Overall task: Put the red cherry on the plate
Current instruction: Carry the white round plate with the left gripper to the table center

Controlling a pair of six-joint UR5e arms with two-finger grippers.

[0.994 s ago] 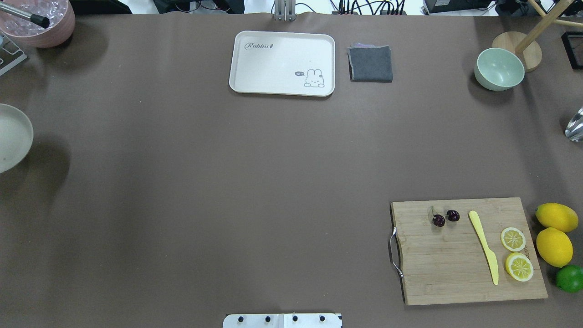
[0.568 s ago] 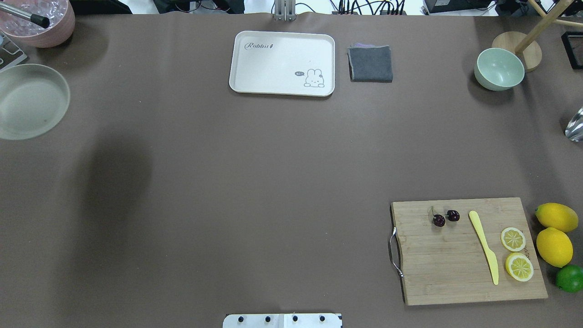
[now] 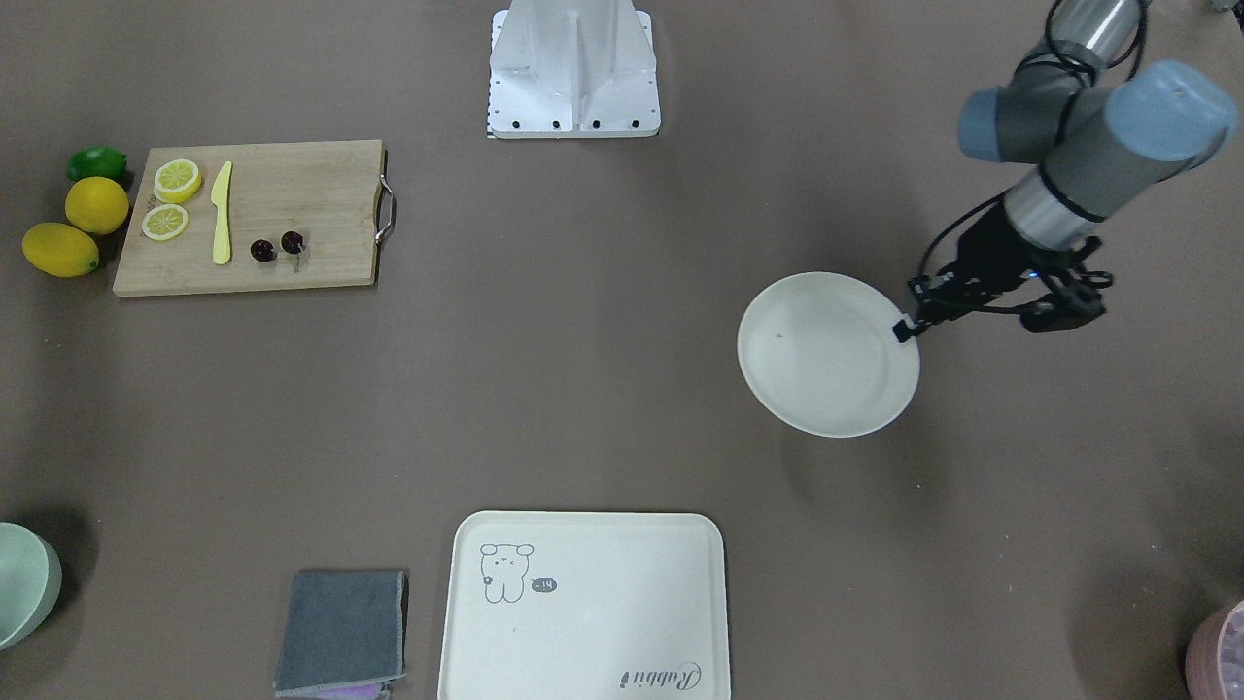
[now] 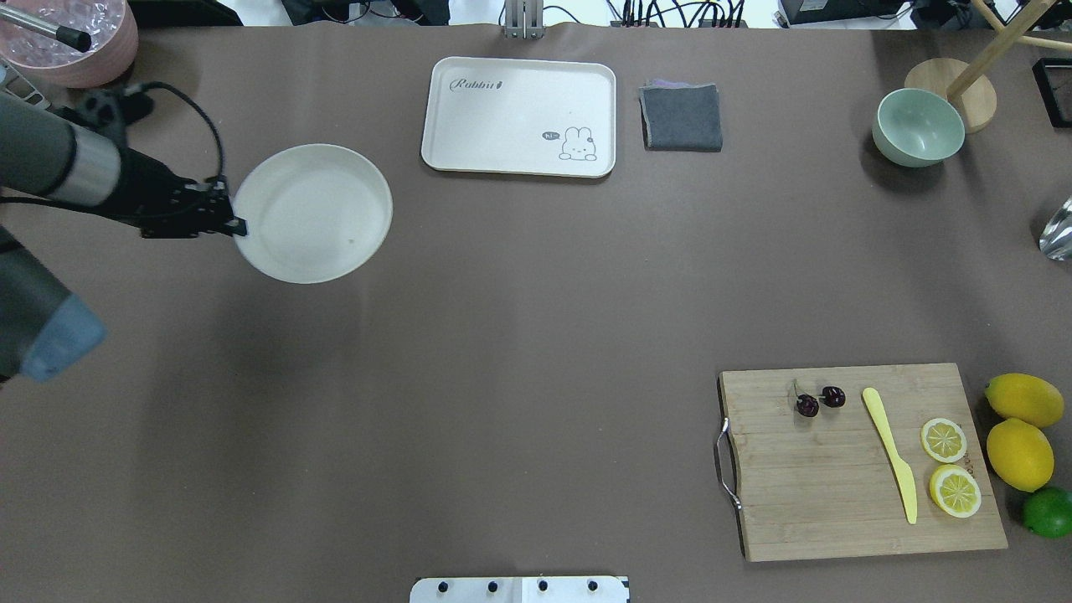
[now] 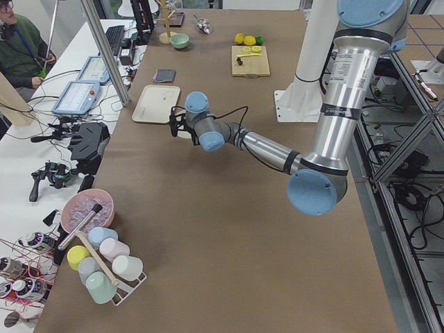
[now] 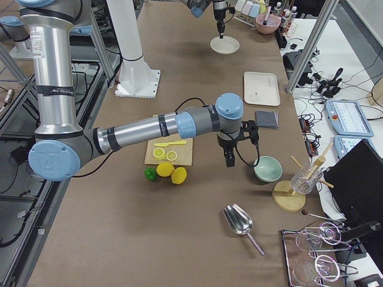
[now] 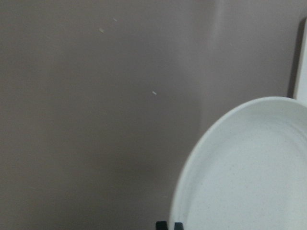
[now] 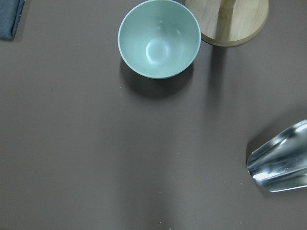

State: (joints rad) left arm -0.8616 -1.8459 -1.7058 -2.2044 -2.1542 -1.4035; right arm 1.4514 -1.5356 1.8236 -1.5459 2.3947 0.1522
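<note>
The red cherry (image 4: 819, 400) is a dark pair with thin stems, lying on the wooden cutting board (image 4: 837, 502) at the near right; it also shows in the front view as the cherry (image 3: 277, 245). My left gripper (image 4: 236, 226) is shut on the left rim of the round cream plate (image 4: 335, 193), which hangs well above the table at the far left. The front view shows the same grip, gripper (image 3: 904, 329) on plate (image 3: 816, 379). My right gripper (image 6: 230, 160) hovers between the board and the green bowl; it is wide open.
A yellow knife (image 4: 889, 452), two lemon slices (image 4: 945, 440), lemons (image 4: 1020, 452) and a lime lie on or beside the board. A cream tray (image 4: 519, 115), grey cloth (image 4: 681, 117), green bowl (image 4: 918, 127) and pink bowl (image 4: 71, 38) line the far edge.
The plate has travelled from the view's left edge to the right, further over the table, and the left arm has come into the overhead view. The cherry has not moved.
</note>
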